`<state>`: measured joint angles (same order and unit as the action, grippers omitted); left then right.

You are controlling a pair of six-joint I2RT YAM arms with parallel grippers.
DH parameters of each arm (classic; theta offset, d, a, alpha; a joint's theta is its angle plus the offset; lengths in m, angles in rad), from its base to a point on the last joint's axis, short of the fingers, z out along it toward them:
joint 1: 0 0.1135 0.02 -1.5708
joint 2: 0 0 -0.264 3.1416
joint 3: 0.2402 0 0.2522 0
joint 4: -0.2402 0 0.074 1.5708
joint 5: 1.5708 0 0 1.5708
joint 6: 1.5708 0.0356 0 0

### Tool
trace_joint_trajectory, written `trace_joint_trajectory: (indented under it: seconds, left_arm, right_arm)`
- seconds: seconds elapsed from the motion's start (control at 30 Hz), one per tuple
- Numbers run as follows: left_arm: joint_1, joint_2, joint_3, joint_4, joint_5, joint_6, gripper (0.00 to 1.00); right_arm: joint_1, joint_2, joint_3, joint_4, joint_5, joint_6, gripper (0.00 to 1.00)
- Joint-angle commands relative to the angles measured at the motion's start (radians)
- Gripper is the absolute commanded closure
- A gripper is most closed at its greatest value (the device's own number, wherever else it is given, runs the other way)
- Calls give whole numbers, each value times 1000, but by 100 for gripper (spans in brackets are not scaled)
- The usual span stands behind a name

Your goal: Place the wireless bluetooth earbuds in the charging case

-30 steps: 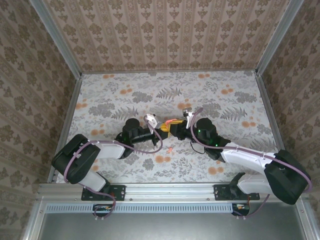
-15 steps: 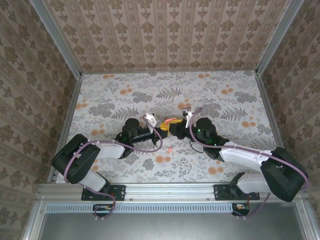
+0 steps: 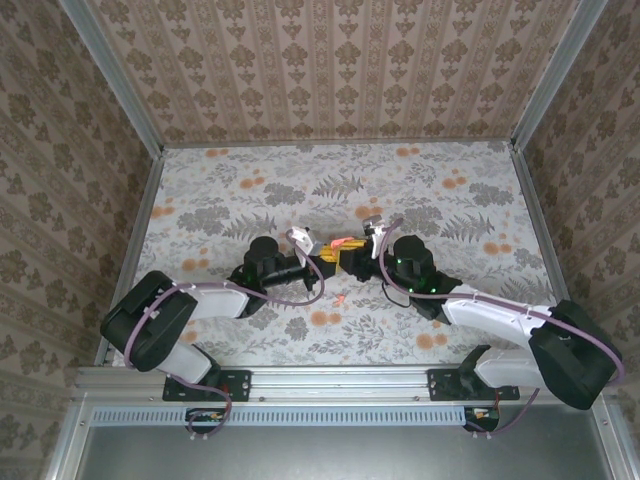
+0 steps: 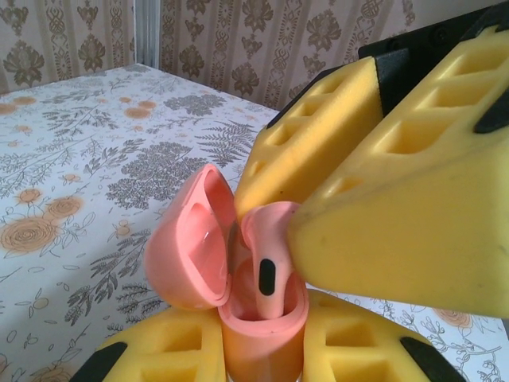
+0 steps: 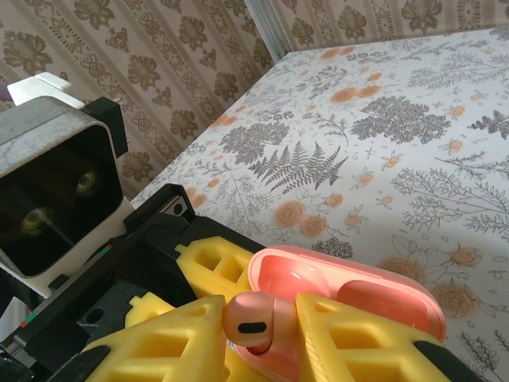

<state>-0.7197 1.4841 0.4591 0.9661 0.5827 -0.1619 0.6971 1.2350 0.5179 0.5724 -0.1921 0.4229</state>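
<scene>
The charging case [image 4: 262, 338] is salmon pink and stands upright with its hinged lid [image 4: 191, 247] swung open to the left. My left gripper [image 4: 262, 354] is shut on the case body, one yellow foam pad on each side. A pink earbud [image 4: 269, 267] with a black oval mark has its stem down inside the case mouth. My right gripper [image 5: 262, 334] is shut on that earbud [image 5: 253, 322], its pads on both sides of the head, over the open case [image 5: 342, 286]. From above, both grippers meet at the case [image 3: 343, 243] in mid-table.
A small pink item [image 3: 340, 297] lies on the floral table just in front of the grippers, too small to identify. Patterned walls and metal rails [image 3: 140, 210] enclose the table on three sides. The left wrist camera housing [image 5: 56, 199] sits close beside the right gripper.
Both grippers stay pressed together at the case. The right wrist has shifted only slightly, and the earbud remains in the case mouth.
</scene>
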Motion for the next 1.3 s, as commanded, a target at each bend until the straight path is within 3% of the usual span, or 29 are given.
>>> trace_joint_trajectory:
  seconds: [0.0, 0.37, 0.77, 1.27]
  left_arm:
    - [-5, -64, 42, 154, 34, 10, 82]
    - [-10, -85, 43, 119, 37, 34, 82]
    - [-12, -81, 34, 117, 31, 41, 82]
    - [-12, -77, 32, 83, 22, 79, 82]
  right_arm:
    - [10, 20, -12, -174, -24, -18, 69]
    - [10, 16, 2, -188, -11, -27, 62]
    - [4, -43, 25, -224, 17, -24, 47]
    - [-61, -151, 77, -247, -147, 30, 42]
